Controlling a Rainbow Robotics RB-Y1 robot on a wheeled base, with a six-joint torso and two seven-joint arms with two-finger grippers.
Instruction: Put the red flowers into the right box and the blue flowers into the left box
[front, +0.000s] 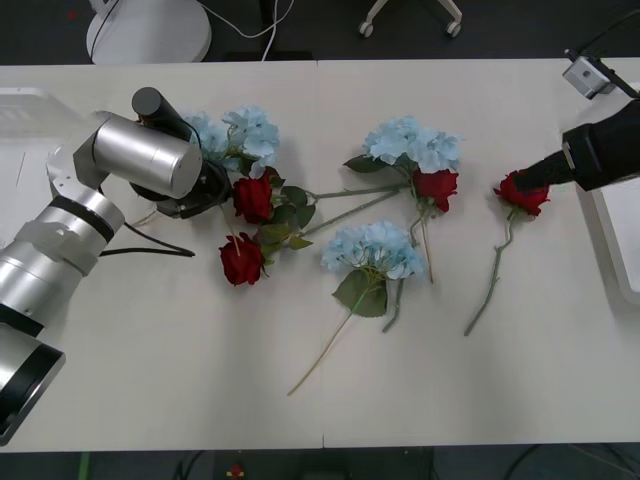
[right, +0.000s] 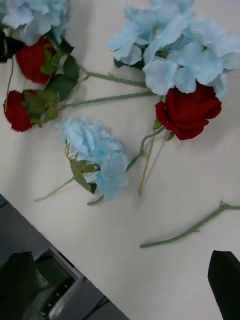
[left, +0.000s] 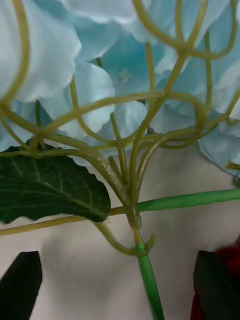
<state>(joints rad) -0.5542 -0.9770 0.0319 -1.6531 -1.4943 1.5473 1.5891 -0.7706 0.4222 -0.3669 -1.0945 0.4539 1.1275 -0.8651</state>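
Several red flowers lie on the white table: two (front: 252, 198) (front: 241, 259) at the left, one (front: 436, 185) in the middle and one (front: 522, 195) at the right. Blue flowers lie in three clusters (front: 240, 135) (front: 412, 143) (front: 372, 248). My left gripper (front: 212, 186) is down at the left cluster, its black fingers (left: 22, 282) open on either side of that cluster's green stem (left: 148, 280). My right gripper (front: 532, 177) hovers open at the rightmost rose, whose stem (right: 190, 231) lies ahead of the fingers (right: 225, 280). The left box (front: 22, 105) sits at the far left, the right box (front: 620, 235) at the right edge.
A black cable (front: 150, 250) hangs in a loop from my left arm over the table. A small grey device (front: 586, 75) is mounted on my right arm, above the far right corner. Beyond the table's far edge stand a white round base (front: 150, 30) and chair legs (front: 410, 18).
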